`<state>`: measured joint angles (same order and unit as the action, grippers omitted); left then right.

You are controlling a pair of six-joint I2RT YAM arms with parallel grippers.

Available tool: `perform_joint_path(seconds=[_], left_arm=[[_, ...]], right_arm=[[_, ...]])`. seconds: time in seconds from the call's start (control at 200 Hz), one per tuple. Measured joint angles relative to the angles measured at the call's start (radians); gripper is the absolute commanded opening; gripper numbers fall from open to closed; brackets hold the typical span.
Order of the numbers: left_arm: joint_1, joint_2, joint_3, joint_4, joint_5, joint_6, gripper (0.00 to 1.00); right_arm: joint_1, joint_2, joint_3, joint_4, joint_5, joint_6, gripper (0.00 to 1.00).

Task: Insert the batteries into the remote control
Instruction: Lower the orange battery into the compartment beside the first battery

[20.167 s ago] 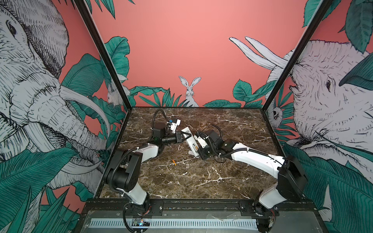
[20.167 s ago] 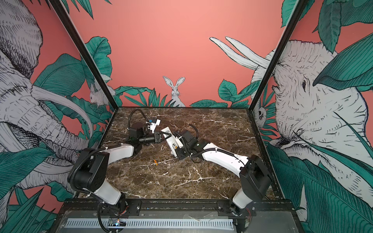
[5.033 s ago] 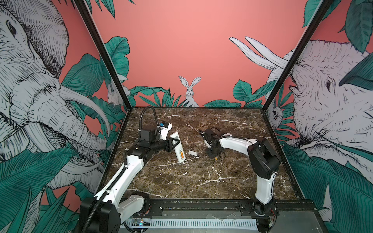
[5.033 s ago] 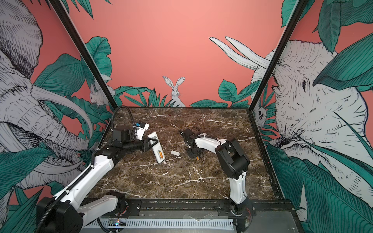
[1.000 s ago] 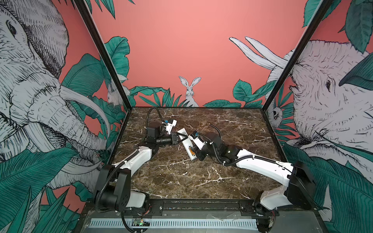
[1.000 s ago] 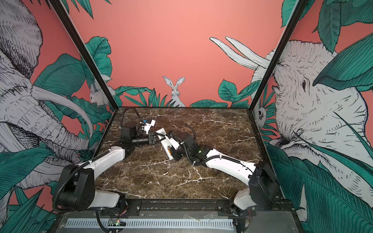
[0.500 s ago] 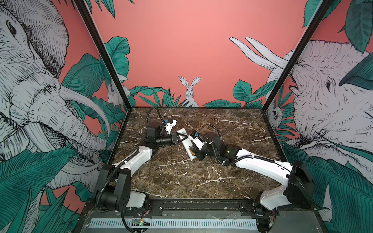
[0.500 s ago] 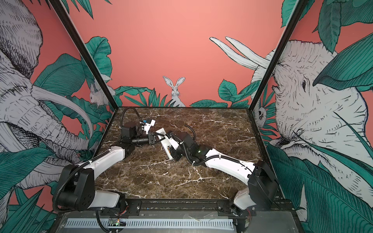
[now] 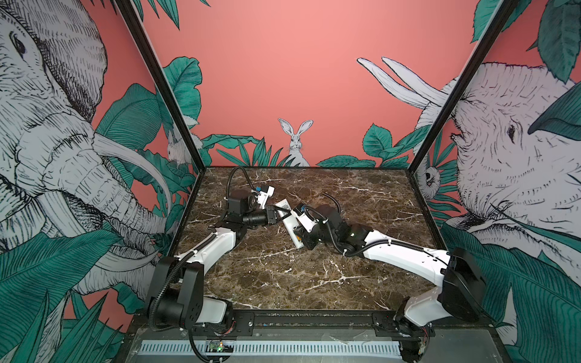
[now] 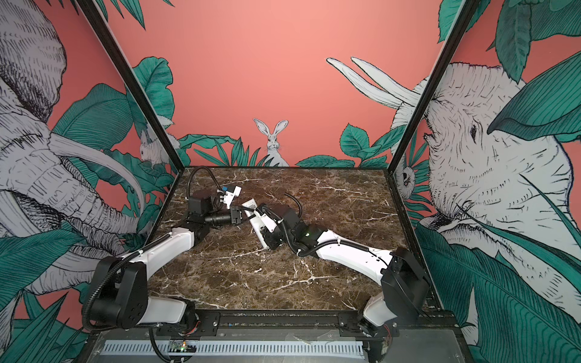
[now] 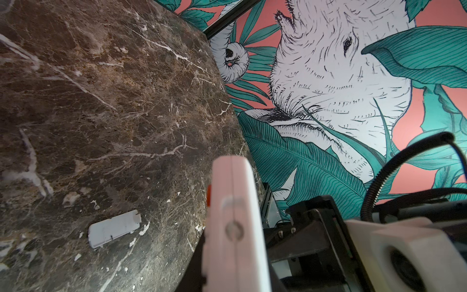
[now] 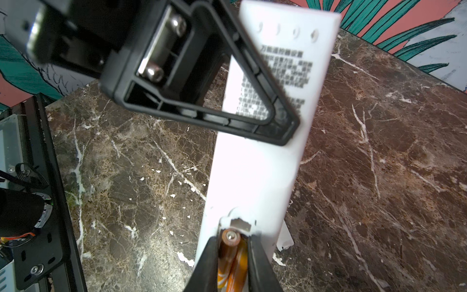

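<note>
While jungle-mural walls (image 9: 298, 78) box in the marble counter (image 9: 283, 283), the left end effector (image 9: 273, 215) is clamped on the white remote (image 9: 288, 224) left of the counter's middle, and the right end effector (image 12: 233, 240) is pinching an orange battery (image 12: 227, 249) at the remote's near end. The white cover (image 11: 113, 228) lies flat underneath, blocked from above by the right arm (image 9: 396, 254).

Right wrist view: print on the remote's (image 12: 257, 172) back is too blurred to read. Batteries (image 12: 228, 257) show top ends only; the rest, w/ most of the right gripper (image 12: 233, 242), is cut off by the pic's edge. Cover (image 12: 285, 240) is mostly hidden behind the remote, one corner showing. Left wrist view: remote blurred up close, lower end cut off. Both top views: batteries too small to count.
</note>
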<state>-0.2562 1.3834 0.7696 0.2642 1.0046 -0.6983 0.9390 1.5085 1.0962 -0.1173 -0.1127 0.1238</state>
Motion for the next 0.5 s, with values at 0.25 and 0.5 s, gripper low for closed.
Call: perform_joint_path(seconds=[0.25, 0.5], left_arm=[[0.005, 0.000, 0.000, 0.000, -0.002, 0.000, 0.00], [0.008, 0.000, 0.000, 0.000, -0.004, 0.000, 0.00]], right_arm=[[0.001, 0.016, 0.018, 0.001, -0.005, 0.007, 0.11], [0.001, 0.018, 0.018, 0.004, -0.006, 0.012, 0.08]])
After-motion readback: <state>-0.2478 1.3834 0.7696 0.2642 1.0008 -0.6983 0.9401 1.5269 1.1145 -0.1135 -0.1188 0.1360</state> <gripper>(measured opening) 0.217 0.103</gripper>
